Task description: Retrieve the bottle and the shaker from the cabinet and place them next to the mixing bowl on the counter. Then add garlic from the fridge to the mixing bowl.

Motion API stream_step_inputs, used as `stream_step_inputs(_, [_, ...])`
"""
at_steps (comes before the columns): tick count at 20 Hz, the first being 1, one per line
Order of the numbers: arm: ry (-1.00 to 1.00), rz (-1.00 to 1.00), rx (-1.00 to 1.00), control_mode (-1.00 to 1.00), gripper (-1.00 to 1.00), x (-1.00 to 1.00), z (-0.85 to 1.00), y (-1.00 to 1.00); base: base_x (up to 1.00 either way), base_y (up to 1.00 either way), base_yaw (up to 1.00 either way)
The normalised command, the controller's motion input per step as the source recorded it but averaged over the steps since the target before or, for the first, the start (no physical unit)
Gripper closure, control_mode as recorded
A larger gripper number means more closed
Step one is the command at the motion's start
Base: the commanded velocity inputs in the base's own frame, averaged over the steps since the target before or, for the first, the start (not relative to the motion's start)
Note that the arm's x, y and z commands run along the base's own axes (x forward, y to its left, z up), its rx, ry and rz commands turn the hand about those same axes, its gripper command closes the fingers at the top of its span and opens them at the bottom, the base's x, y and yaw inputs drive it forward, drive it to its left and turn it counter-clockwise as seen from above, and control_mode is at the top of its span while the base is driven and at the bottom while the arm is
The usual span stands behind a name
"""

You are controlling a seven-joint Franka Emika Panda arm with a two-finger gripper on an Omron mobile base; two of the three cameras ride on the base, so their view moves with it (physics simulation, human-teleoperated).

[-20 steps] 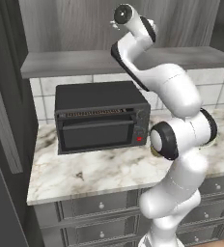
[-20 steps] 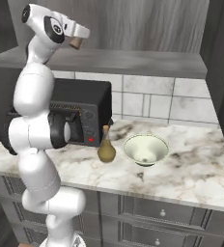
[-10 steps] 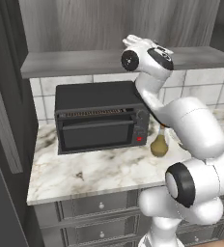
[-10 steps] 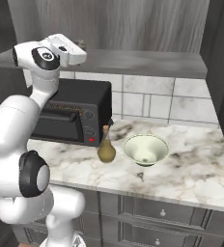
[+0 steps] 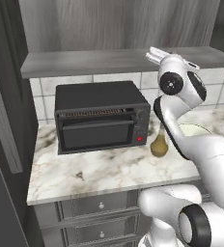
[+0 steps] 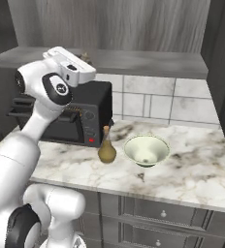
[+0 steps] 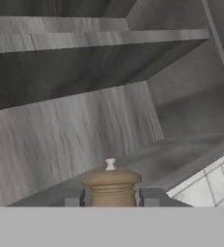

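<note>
Gripper at cabinet shelf, shaker between fingers.
I see the gripper (image 7: 111,198) spread apart either side of the upright wooden shaker (image 7: 111,185); bottle (image 6: 106,149) stands upright on the surface (image 6: 192,169), left of mixing bowl (image 6: 146,150).

Marble counter (image 5: 99,173) with a black toaster oven (image 5: 102,121) standing against the tiled wall; a grey shelf (image 5: 85,61) runs above it. To the oven's right stands the tan bottle (image 5: 158,144) — pear-shaped, upright — and beyond it the pale mixing bowl (image 5: 195,129), partly hidden by the white arm (image 5: 179,91), whose hand is raised to shelf level.
</note>
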Motion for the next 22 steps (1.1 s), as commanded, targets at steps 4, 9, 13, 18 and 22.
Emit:
stream_step_inputs(4, [0.16,0.31,0.04,-1.00,1.00,-1.00,0.01,-0.45,0.00,0.00,0.00])
stream_step_inputs(9, [0.15,0.34,0.00,-1.00,1.00,-1.00,0.00,-0.47,0.00,0.00,0.00])
stream_step_inputs(13, [0.03,0.32,0.01,-1.00,1.00,-1.00,-0.07,-0.54,0.00,0.00,0.00])
stream_step_inputs(18, [-0.04,0.20,0.00,-1.00,1.00,-1.00,-0.18,-0.47,0.00,0.00,0.00])
stream_step_inputs(22, [-0.11,0.01,-0.03,-1.00,1.00,-0.91,-0.63,-0.09,0.00,0.00,0.00])
